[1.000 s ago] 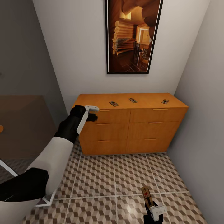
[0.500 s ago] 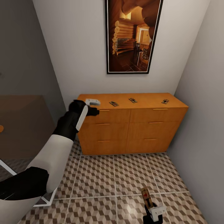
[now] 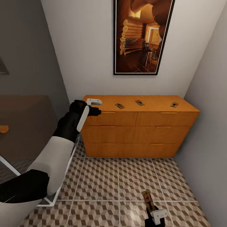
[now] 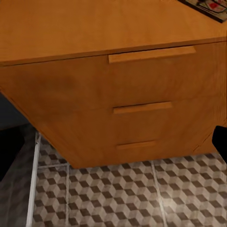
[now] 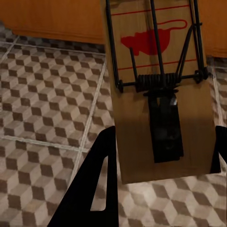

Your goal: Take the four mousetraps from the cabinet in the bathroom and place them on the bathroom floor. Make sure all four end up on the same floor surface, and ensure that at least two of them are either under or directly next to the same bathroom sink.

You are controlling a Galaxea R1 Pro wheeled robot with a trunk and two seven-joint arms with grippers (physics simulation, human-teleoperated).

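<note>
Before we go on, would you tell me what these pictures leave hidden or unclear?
- Left gripper: head view; its arm covers the fingers, so open or shut is unclear.
- Three mousetraps on the cabinet, the nearest one: head view; too small to read their wires.
- Held mousetrap: right wrist view; its far end is cut off by the frame edge.
- Drawer contents: closed fronts hide them.

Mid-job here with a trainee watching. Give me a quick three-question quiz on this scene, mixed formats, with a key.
1. True or false: the right pincer holds a mousetrap.
2. How many mousetraps lie on top of the cabinet?
3. The left pincer is: A) at the cabinet's top front edge, near its left end; B) down on the floor; C) up by the picture.

Key: 1. True, gripped at one end. 2. Three. 3. A.
</note>
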